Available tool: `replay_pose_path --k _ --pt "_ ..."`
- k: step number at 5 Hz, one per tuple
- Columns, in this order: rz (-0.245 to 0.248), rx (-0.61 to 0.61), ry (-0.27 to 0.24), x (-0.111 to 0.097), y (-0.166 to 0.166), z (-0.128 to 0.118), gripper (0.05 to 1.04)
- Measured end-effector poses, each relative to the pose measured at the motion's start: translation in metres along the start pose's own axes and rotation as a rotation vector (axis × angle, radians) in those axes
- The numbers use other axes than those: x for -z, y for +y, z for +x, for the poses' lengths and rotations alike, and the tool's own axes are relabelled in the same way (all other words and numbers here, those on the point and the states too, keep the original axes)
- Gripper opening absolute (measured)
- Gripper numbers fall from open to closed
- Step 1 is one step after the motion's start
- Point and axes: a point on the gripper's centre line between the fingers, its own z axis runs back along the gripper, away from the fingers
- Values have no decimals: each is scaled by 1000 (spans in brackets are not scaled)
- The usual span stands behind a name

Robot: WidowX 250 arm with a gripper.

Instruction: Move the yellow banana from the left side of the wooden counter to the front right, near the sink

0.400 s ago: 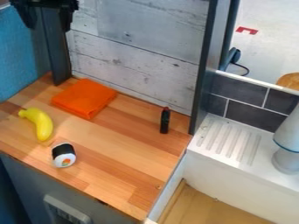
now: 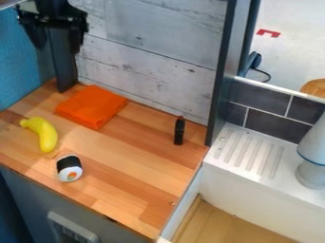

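The gripper, fingers apparently spread, hangs nearest the orange cloth, arm cut off.

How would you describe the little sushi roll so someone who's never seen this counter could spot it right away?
On the wooden counter, find the yellow banana at the camera view's left. The sushi roll is just below and right of it, nearer the counter's front edge. It's short and chunky, with a black band and an orange spot on its white end, unlike the plain banana.
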Motion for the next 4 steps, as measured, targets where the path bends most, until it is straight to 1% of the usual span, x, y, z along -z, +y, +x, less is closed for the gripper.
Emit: replay_pose_path --k 1,2,3,4 --pt "-4 65 -2 8 -3 -19 1001" --pt "55 100 -3 26 -18 -37 1001" --pt "99 33 5 39 -16 -37 1001" --pt "118 -60 41 58 -9 -42 1001"
